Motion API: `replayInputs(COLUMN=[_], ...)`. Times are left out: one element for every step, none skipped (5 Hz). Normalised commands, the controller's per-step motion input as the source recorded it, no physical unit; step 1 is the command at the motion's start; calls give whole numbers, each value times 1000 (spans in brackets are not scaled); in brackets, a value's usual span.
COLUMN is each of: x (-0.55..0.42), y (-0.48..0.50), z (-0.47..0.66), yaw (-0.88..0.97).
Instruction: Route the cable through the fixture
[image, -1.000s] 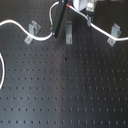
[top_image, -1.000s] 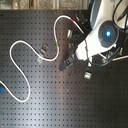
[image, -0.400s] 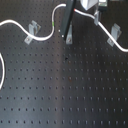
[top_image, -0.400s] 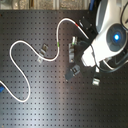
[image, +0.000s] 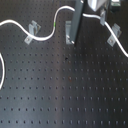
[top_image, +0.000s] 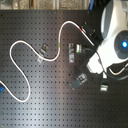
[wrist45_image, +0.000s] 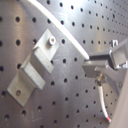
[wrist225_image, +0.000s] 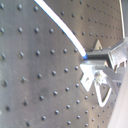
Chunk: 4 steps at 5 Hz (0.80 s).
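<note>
The white cable snakes across the black perforated desk, passing through a small metal clip fixture and carrying a green band just beyond that clip, toward the arm. From there it loops up and over to the gripper, which pinches the cable close to its red band. In the first wrist view, a grey stepped bracket is bolted to the desk beside the taut cable.
</note>
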Motion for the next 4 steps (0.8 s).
replayInputs(x=[322,220,159,123], y=[-362,-206,-124,-87], z=[-76,-320,-296,-100], yaw=[-380,-260,-274,-483])
